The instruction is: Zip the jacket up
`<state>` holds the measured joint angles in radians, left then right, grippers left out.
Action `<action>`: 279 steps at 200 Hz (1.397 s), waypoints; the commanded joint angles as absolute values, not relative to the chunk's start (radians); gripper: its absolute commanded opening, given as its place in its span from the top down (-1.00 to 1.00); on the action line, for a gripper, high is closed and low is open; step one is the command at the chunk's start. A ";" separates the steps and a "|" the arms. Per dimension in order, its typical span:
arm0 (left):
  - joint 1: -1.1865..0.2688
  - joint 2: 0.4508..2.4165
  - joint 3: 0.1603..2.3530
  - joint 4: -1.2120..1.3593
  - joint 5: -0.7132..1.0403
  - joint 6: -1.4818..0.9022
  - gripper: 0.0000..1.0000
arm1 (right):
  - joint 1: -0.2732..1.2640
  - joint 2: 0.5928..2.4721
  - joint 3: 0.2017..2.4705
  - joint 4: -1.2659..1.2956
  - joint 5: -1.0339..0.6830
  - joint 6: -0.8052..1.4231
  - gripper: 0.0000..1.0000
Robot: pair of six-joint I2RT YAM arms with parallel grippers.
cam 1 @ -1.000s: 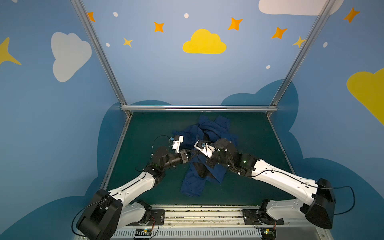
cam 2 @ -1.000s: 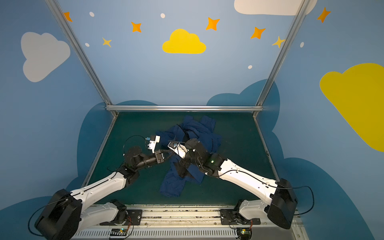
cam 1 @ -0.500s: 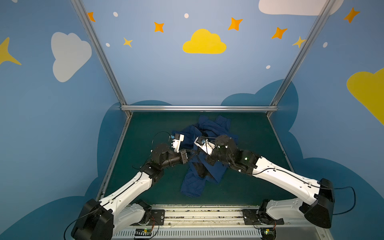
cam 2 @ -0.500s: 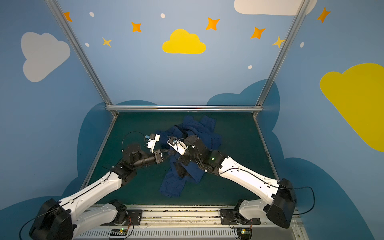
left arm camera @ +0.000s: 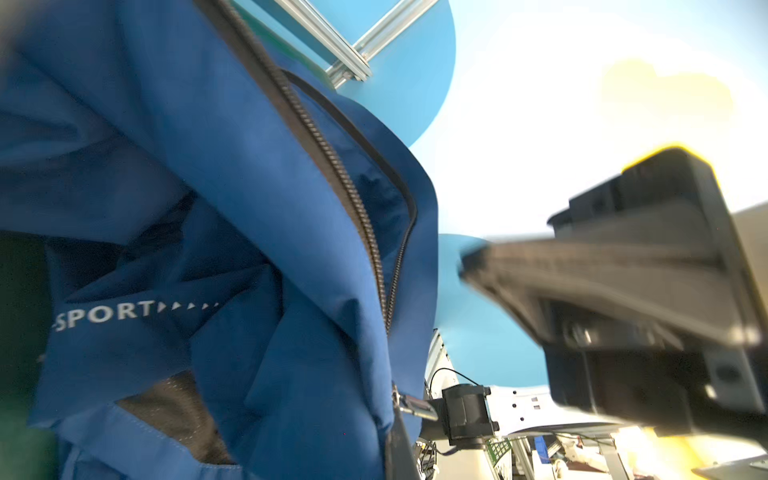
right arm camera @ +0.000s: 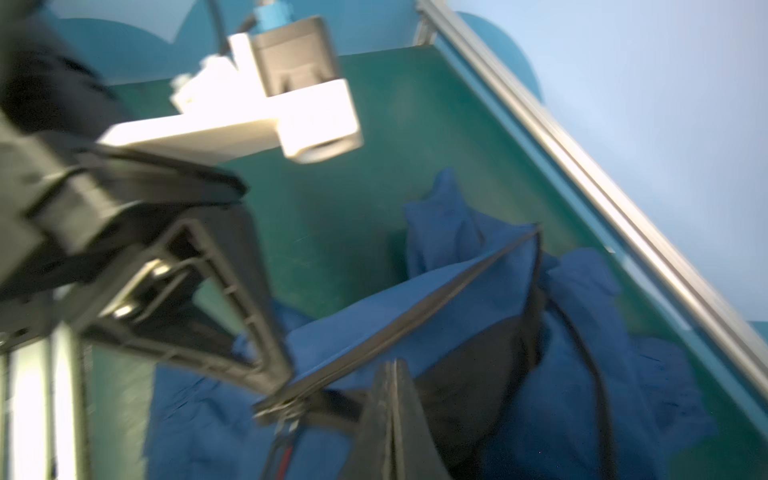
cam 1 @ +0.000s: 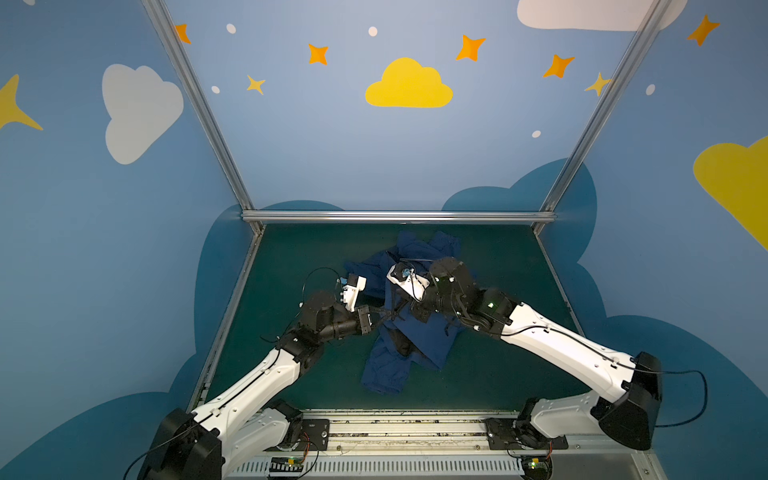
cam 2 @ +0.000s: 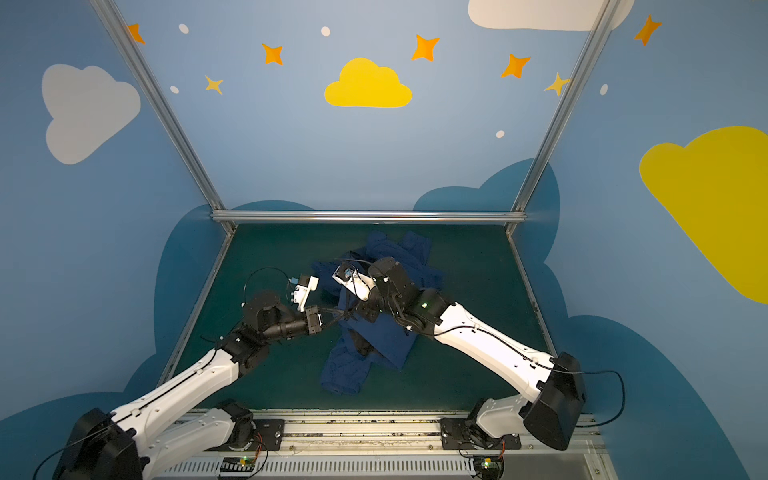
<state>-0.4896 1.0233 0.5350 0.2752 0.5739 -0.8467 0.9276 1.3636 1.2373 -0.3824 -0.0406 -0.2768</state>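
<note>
With the jacket (cam 1: 419, 340) crumpled mid-desk (cam 1: 291, 270), both hands are close but apart at its left-centre, the left hand (cam 1: 380, 319) pinching the near end of the zipper edge (right arm camera: 415, 316), the right hand (cam 1: 405, 312) raised clear of it, closed on nothing, while that edge runs taut toward the far side.

**Blue-walled enclosure, both top views.** The back wall (cam 1: 332, 158) carries a yellow cloud (cam 1: 408, 85), orange stars (cam 1: 470, 47) and white dots (cam 1: 372, 31). The left wall (cam 1: 83, 249) bears a white cloud (cam 1: 139, 112), and the right wall (cam 2: 665, 291) a large yellow cloud (cam 2: 715, 199). Aluminium posts (cam 1: 199, 108) and a crossbar (cam 1: 399, 216) frame the corners. Darker blue cloud shapes (cam 1: 519, 195) rise behind the dark green tabletop (cam 1: 498, 266). Lighting is even and soft.
</note>
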 commanded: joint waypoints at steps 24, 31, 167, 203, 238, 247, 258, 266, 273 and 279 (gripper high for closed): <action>-0.483 1.015 0.540 0.312 0.591 -0.854 0.94 | 0.946 1.384 1.376 -0.619 -0.053 -0.228 0.71; -0.484 1.013 0.540 0.313 0.591 -0.856 0.94 | 0.964 1.387 1.379 -0.637 -0.018 -0.237 0.69; -0.483 0.984 0.532 0.299 0.578 -0.856 0.94 | 1.066 1.412 1.290 -0.589 0.133 -0.254 0.37; -0.484 0.985 0.533 0.299 0.576 -0.856 0.94 | 1.066 1.435 1.302 -0.591 0.148 -0.258 0.53; -0.483 0.984 0.532 0.291 0.574 -0.852 0.94 | 1.064 1.435 1.309 -0.589 0.168 -0.265 0.97; -0.483 0.984 0.532 0.287 0.574 -0.847 0.94 | 1.064 1.432 1.311 -0.591 0.169 -0.268 1.00; -0.483 0.985 0.535 0.277 0.574 -0.839 0.94 | 1.065 1.430 1.317 -0.596 0.177 -0.270 1.00; -0.484 0.984 0.539 0.264 0.574 -0.828 0.94 | 1.065 1.433 1.322 -0.603 0.182 -0.270 1.00; -0.483 0.985 0.545 0.245 0.577 -0.815 0.94 | 1.064 1.433 1.331 -0.614 0.185 -0.270 1.00; -0.483 0.986 0.553 0.222 0.582 -0.796 0.94 | 1.063 1.435 1.339 -0.625 0.191 -0.268 1.00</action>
<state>-0.4870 1.0012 0.5343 0.2756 0.5720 -0.8536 1.0641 1.4349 1.2884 -0.5865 0.1574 -0.2691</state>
